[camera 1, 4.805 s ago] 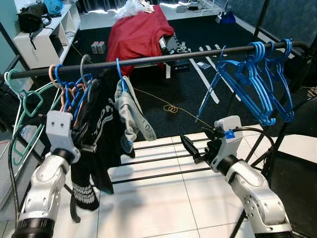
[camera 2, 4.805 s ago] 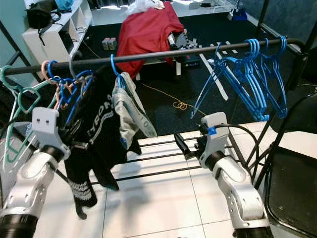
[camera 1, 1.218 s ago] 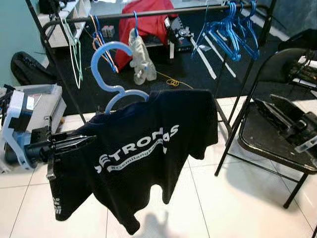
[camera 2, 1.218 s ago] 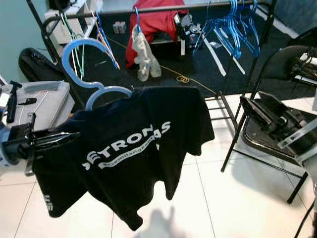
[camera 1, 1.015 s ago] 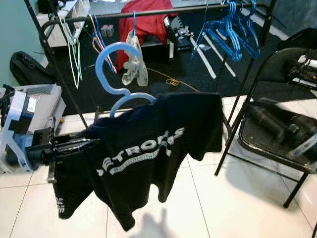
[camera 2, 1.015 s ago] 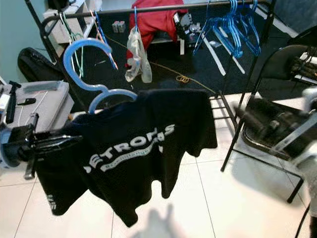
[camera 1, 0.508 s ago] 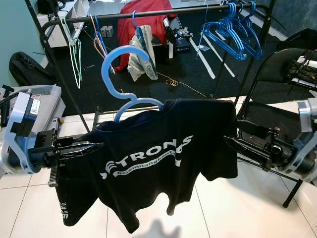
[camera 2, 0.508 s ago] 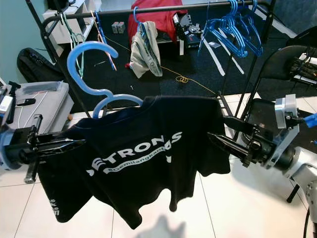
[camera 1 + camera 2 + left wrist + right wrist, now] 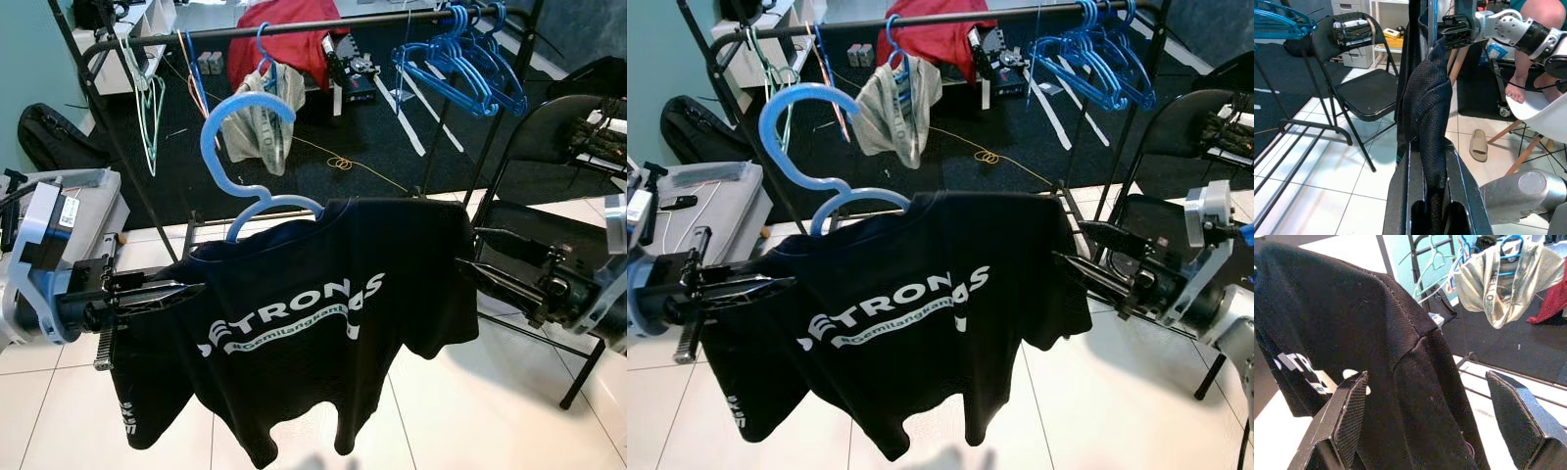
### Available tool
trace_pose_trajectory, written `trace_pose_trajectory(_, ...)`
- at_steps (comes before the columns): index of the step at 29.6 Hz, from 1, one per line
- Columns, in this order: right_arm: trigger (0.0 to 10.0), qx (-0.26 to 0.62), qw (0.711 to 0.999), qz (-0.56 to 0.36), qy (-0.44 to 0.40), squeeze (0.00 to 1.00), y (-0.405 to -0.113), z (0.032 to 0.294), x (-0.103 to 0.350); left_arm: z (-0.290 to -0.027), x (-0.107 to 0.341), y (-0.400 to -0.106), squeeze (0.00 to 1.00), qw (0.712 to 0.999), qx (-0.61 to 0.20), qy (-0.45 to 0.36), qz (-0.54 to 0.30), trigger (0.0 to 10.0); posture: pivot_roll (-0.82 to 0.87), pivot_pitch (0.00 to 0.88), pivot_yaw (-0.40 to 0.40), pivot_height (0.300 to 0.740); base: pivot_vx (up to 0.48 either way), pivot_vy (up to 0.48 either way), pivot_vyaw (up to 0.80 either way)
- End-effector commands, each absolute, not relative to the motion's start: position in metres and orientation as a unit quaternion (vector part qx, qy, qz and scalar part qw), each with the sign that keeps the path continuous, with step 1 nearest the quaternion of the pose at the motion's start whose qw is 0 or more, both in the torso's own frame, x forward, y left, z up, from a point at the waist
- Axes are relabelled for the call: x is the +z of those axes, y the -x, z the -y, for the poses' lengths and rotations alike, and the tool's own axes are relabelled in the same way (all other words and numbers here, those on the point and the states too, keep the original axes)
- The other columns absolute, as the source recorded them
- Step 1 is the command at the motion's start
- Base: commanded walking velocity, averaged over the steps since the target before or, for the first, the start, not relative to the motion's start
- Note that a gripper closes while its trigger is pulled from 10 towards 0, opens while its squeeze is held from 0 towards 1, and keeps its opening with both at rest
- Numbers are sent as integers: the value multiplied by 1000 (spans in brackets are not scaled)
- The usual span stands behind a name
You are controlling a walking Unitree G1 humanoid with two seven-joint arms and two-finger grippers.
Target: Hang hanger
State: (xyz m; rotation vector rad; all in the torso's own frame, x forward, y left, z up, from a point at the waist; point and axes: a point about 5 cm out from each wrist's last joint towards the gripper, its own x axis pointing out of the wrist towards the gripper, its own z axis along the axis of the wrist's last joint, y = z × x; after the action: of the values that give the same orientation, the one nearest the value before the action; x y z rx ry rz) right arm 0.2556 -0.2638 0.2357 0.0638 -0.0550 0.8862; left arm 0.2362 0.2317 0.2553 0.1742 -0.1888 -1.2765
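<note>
Pinching one sleeve of the black T-shirt (image 9: 313, 323), the left gripper (image 9: 162, 291) holds it and its blue hanger (image 9: 245, 157) out in front. The right gripper (image 9: 1087, 257), fingers spread wide, straddles the opposite shoulder. Behind stands the clothes rail (image 9: 323, 22) with a grey garment (image 9: 255, 122) and blue hangers (image 9: 470, 59); a folding chair (image 9: 549, 225) stands at right.

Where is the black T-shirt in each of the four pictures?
Left eye view: the black T-shirt hangs in the middle, on the light blue hanger.
Right eye view: in the middle too, between the left gripper and the right gripper.
Left wrist view: a fold of it sits between the fingers, running up the middle.
Right wrist view: its shoulder lies between the open fingers.
Shared landmark: the grey garment on the rail.
</note>
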Motion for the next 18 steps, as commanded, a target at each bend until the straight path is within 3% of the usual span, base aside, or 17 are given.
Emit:
trace_pose_trajectory(1, 10000, 439, 898, 19, -29, 0, -256, 260, 232, -231, 260, -232, 0, 787, -604, -85, 92, 10000, -92, 104, 71, 740, 0, 0, 0)
trace_pose_trajectory(2, 9765, 445, 895, 11, -30, 0, -257, 255, 229, -230, 261, -231, 0, 786, -605, -86, 93, 10000, -89, 107, 68, 740, 0, 0, 0)
trace_pose_trajectory(3, 5804, 451, 892, 6, -31, 0, -257, 252, 227, -230, 261, -230, 0, 785, -606, -87, 93, 10000, -89, 107, 68, 740, 0, 0, 0)
trace_pose_trajectory(4, 3020, 455, 890, 3, -31, 0, -257, 249, 225, -230, 262, -229, 0, 785, -607, -88, 94, 10000, -89, 107, 68, 740, 0, 0, 0)
trace_pose_trajectory(5, 3020, 455, 890, 3, -31, 0, -257, 249, 225, -230, 262, -229, 0, 785, -607, -88, 94, 10000, -89, 107, 68, 740, 0, 0, 0)
trace_pose_trajectory(6, 0, 455, 890, 1, -31, 0, -258, 249, 225, -230, 262, -228, 0, 784, -607, -89, 95, 10000, -89, 107, 68, 740, 0, 0, 0)
trace_pose_trajectory(18, 0, 424, 905, 14, -23, 0, -264, 255, 229, -234, 260, -232, 0, 794, -594, -100, 83, 10000, -89, 114, 72, 740, 0, 0, 0)
